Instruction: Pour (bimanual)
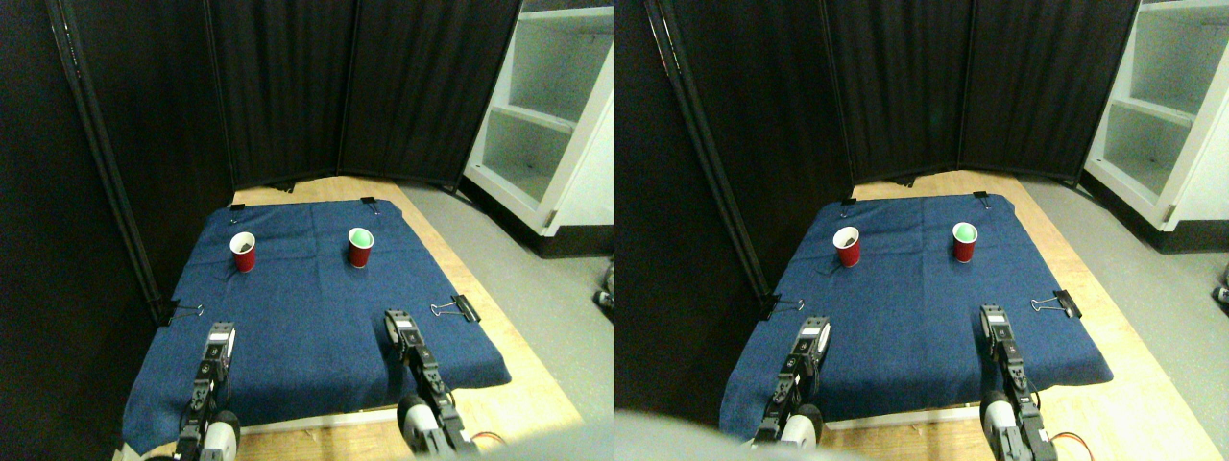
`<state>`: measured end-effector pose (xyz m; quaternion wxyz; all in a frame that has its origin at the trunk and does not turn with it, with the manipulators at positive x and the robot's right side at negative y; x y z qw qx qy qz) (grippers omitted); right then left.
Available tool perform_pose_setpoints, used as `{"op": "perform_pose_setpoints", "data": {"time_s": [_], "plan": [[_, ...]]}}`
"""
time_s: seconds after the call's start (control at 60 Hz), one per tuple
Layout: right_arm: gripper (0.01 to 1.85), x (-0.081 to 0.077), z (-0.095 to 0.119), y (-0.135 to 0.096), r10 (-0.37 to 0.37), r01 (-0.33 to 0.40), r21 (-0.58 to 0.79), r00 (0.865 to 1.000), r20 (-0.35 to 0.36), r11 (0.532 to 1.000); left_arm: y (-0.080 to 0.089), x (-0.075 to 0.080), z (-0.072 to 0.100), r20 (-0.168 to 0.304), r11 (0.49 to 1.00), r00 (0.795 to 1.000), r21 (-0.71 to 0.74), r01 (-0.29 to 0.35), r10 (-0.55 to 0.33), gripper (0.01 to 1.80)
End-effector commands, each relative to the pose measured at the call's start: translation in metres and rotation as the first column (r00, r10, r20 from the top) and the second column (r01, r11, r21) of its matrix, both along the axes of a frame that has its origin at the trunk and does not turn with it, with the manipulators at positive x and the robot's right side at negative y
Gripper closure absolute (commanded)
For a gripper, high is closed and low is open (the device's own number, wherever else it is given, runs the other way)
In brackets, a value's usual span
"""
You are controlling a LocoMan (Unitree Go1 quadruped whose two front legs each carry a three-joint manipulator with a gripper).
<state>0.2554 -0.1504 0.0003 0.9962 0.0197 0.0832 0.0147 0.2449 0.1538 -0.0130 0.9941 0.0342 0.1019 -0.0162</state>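
Red cups (243, 253) (360, 248), unlabelled, upright on blue cloth (307, 317)

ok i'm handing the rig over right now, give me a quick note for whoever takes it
Left gripper and right gripper both hover low over the near part of the blue cloth, holding nothing.
Left cup and right cup stand upright on the far part of the cloth, apart from each other. The right one shows green inside; the left one's contents are unclear.
Done: nothing yet, neither cup is grasped.
Left: grasp the cups, pour one into the other.
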Motion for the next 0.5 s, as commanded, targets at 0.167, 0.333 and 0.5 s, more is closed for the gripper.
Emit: {"op": "perform_pose_setpoints", "data": {"time_s": [0.167, 0.333, 0.5], "plan": [[1.42, 0.0011, 0.0041, 0.0007, 0.007, -0.007, -0.015, 1.0, 0.027, 1.0, -0.0006, 0.0034, 0.0017, 0.051, 0.999, 0.998, -0.015, 0.042, -0.041, 1.48], [1.41, 0.0022, 0.0036, 0.0009, 0.009, -0.009, -0.005, 1.0, 0.03, 1.0, 0.0014, 0.0048, 0.0022, 0.065, 0.998, 0.996, -0.018, 0.063, -0.062, 1.48], [1.42, 0.0089, 0.0048, 0.0019, 0.046, -0.049, 0.04, 0.996, 0.077, 0.998, 0.004, 0.0105, 0.0022, 0.089, 0.996, 0.994, -0.054, 0.064, -0.059, 0.96]]}}
